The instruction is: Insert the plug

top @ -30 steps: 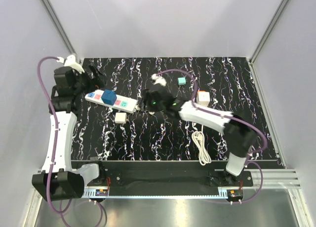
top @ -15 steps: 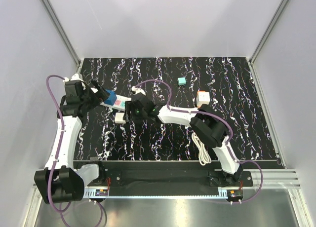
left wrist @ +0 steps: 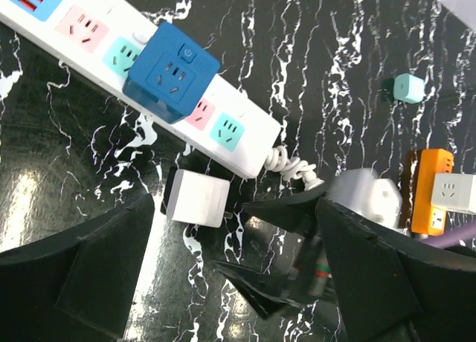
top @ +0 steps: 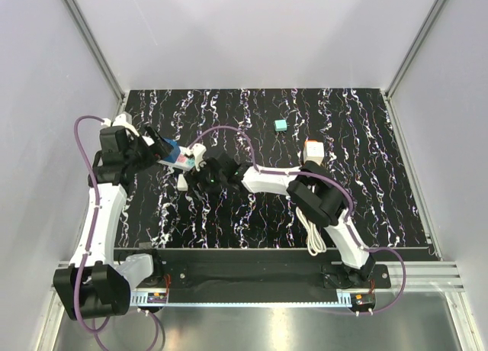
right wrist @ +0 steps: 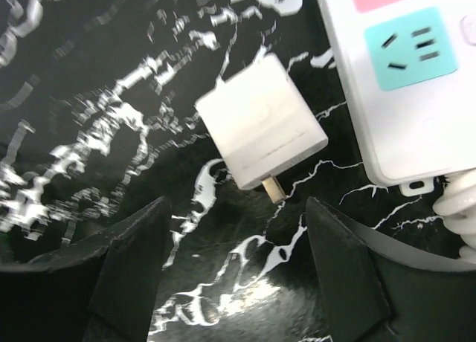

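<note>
Plug: lay point(right wrist: 262, 131) on the black, white-veined surface point(top: 229, 225), left of centre in the overhead view; showed one short metal prong at the edge facing the right claw.
Plug to strip: sat just beside the cord end of the white power strip point(right wrist: 401, 74), close to its teal socket, with a thin band of surface between them (not touching).
Right claw: reached far across to the left point(right wrist: 238, 260); fingers spread wide, gripping nothing.
Plug to right claw: lay just beyond the fingertips, roughly in line with the gap between them, clear of both fingers.
Left claw: hung point(left wrist: 234, 204) at the strip's left end in the overhead view; fingers apart, holding nothing.
Plug to left claw: appeared in the left wrist view near the tip of the left finger, inside the spread; height above it could not be told.
Blue adapter: sat plugged into the white power strip point(left wrist: 171, 73), partway along it, well up from the plug.
Orange power strip: lay to the right point(top: 313, 150), well apart from the plug, with a white block on it.
Teal cube: lay alone point(top: 280, 126) toward the far edge, apart from everything else.
Cable: lay bundled in white point(top: 309, 229) near the right arm's base.
</note>
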Robot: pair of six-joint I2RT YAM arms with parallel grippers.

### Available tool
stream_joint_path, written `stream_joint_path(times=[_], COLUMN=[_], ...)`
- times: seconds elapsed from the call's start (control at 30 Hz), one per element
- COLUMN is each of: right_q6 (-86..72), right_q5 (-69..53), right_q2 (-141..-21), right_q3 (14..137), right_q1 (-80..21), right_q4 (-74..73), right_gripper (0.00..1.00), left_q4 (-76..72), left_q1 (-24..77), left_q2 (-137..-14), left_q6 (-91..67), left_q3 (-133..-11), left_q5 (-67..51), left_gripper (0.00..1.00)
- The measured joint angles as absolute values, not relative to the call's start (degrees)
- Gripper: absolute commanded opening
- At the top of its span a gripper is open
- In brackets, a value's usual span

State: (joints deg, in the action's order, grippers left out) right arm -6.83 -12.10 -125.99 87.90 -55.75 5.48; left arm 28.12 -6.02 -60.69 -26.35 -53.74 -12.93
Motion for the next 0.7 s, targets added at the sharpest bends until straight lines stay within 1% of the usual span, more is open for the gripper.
stream_joint_path(times=[0.17, 0.43, 0.7], right_q6=[-0.21, 8.49, 15.86], right_q5=[-13.28, -13.21, -16.14], right_q2=[-128.92, -129.99, -133.25], right_q3=[87.96, 89.84, 92.53], right_q1=[-55.77, -55.77, -55.77], right_q4=[6.33, 6.5, 7.94], right_gripper=[0.8, 0.84, 0.84], left_q4=[27.22, 27.27, 27.27], left_q1=[-6.02, -6.02, -6.02], left_q2=[-59.94, -59.72, -58.04], left_q6=[-25.93, -25.71, -25.76], left_q3=[-53.74, -53.74, -53.71], left_q5=[-13.13, -13.15, -12.93], left_gripper=[0.95, 0.95, 0.95])
